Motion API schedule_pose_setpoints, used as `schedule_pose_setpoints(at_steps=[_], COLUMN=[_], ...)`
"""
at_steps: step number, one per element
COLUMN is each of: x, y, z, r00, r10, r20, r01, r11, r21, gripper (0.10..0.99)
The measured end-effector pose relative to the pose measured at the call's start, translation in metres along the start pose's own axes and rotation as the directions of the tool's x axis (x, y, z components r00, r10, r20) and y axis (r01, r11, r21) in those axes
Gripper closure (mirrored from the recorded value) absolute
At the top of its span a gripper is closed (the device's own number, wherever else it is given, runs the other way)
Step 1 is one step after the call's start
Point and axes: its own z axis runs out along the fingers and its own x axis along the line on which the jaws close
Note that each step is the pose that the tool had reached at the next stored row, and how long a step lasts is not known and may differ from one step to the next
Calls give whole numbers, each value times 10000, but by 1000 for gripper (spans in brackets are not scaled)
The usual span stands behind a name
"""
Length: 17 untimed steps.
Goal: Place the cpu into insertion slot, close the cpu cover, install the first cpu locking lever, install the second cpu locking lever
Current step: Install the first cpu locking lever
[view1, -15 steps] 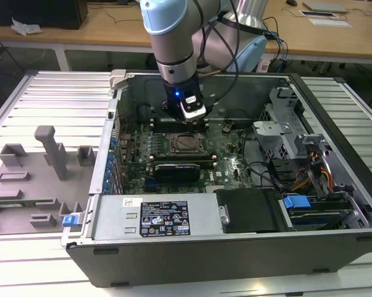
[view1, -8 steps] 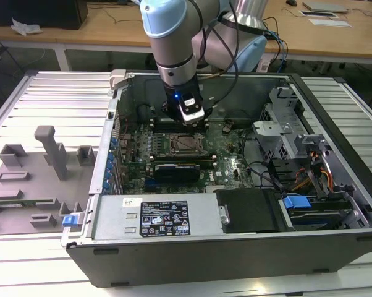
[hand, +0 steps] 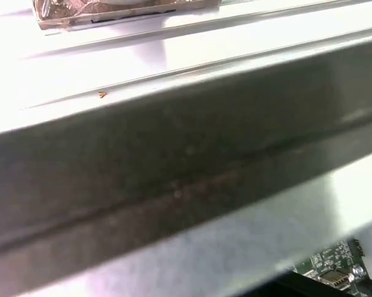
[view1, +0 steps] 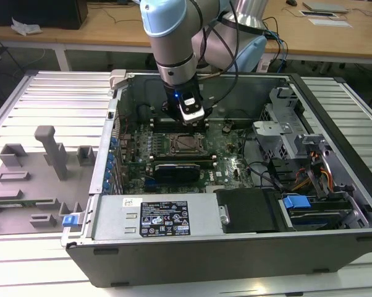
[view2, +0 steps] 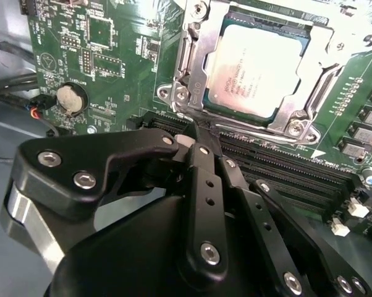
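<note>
Now the claw (view2: 195,133), fingers pressed together, is beside the cpu (view2: 257,65), whose tiny writing is unreadable, under the cpu cover (view2: 300,114).

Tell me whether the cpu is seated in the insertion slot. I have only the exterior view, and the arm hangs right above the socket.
Observer: Yes. In the second wrist view the cpu lies flat in the insertion slot, pale metal face up.
Operator: And the cpu cover?
Observer: The cpu cover is folded down over the chip, which shows through its square window.
Operator: Where exactly is the end effector?
Observer: The end effector is shut, its tip at the socket's edge next to a corner of the cover. I cannot tell whether it pinches a lever.
</note>
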Motion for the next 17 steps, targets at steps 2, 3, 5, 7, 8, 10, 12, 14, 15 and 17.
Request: schedule_pose_setpoints(at_steps=[2, 3, 5, 7, 8, 10, 12, 14, 15, 17], x=[-9, -13, -23, -32, -34, -35, -35, -35, -37, -48], y=[8, 12, 19, 26, 27, 27, 27, 27, 28, 31], z=[-45, -66, -110, -153, -158, -165, -165, -165, -163, -159], r00=[10000, 10000, 10000, 10000, 10000, 10000, 10000, 10000, 9999, 9991], r10=[-5, -4, 0, 18, 30, 63, 65, 67, 81, 119], r20=[8, 10, 14, 37, 44, 51, 51, 43, -72, -418], r01=[5, 4, 0, -18, -30, -64, -66, -68, -79, -104], r11=[10000, 10000, 10000, 9999, 9999, 9998, 9998, 9998, 9997, 9993], r21=[26, 32, 45, 106, 134, 193, 195, 198, 239, 360], gripper=[980, 980, 980, 980, 980, 980, 980, 980, 980, 980])
